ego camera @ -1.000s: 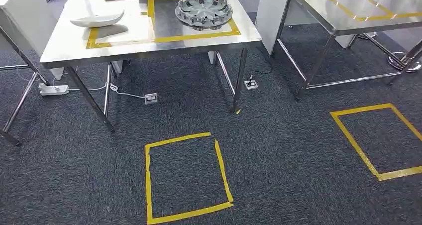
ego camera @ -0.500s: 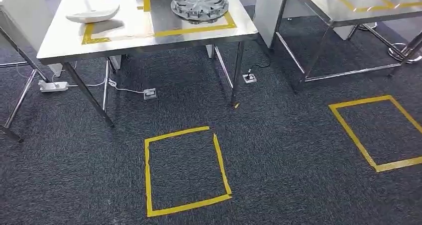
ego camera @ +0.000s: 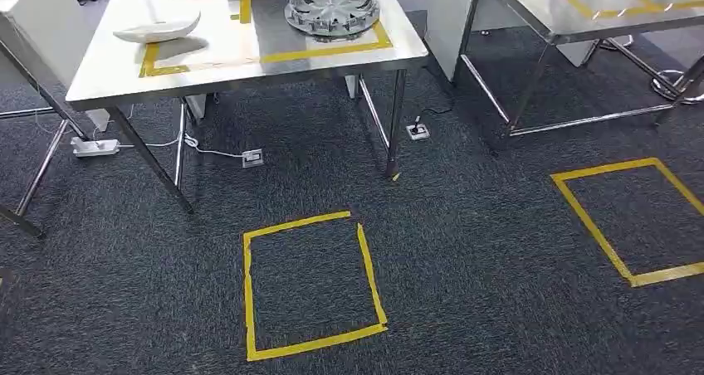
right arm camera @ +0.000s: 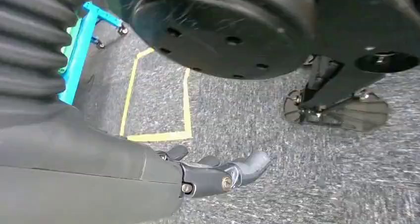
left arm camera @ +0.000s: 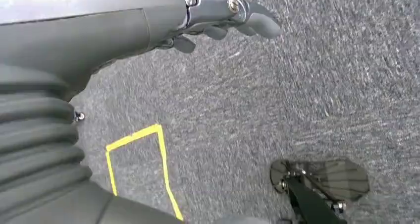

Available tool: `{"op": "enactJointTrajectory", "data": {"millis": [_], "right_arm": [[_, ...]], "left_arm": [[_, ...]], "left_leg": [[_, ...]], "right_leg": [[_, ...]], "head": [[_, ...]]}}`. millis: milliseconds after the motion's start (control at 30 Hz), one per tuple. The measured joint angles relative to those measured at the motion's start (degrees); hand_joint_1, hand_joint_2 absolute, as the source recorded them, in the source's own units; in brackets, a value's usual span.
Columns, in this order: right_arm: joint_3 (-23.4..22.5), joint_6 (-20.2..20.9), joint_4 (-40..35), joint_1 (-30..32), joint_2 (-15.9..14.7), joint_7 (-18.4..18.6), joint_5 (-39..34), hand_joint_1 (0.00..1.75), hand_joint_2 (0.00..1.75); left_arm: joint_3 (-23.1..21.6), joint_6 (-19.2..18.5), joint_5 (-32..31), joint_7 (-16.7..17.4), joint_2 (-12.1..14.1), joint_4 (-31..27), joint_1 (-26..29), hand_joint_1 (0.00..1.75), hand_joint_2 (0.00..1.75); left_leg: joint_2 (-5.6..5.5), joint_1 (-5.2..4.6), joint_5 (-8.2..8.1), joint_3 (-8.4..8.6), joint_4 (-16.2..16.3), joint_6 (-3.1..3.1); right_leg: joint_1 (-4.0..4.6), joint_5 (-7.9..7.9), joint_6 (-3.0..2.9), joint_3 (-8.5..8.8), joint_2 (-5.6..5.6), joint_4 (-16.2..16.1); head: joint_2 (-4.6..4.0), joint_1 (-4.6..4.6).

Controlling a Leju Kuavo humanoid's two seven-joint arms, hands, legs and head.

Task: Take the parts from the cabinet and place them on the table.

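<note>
While the left hand (left arm camera: 225,18) and right hand (right arm camera: 218,174) hang above the dark carpet (ego camera: 465,242) with fingers loosely apart and nothing in them, the silver wheel-shaped part (ego camera: 332,8) sits on the steel table (ego camera: 232,56) inside its yellow tape outline, with a white curved part (ego camera: 158,29) lying near it.

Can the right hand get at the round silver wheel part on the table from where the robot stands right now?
Probably not. The right hand hangs low over the carpet, holding nothing, while the wheel part lies far back on the table, with open carpet and a taped floor square between. The robot would likely need to step closer.
</note>
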Motion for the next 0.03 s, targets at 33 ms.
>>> {"op": "enactJointTrajectory", "data": {"millis": [33], "right_arm": [[0.4, 0.0, -0.3, 0.3, 0.0, -0.2, -0.3, 0.00, 0.00]], "left_arm": [[-0.9, -0.1, 1.3, 0.1, 0.1, -0.3, 0.3, 0.00, 0.00]], "left_leg": [[-0.01, 0.00, 0.01, 0.00, 0.0, -0.01]], "right_leg": [[0.00, 0.00, 0.00, 0.00, 0.00, 0.0]], "head": [[0.00, 0.00]]}}
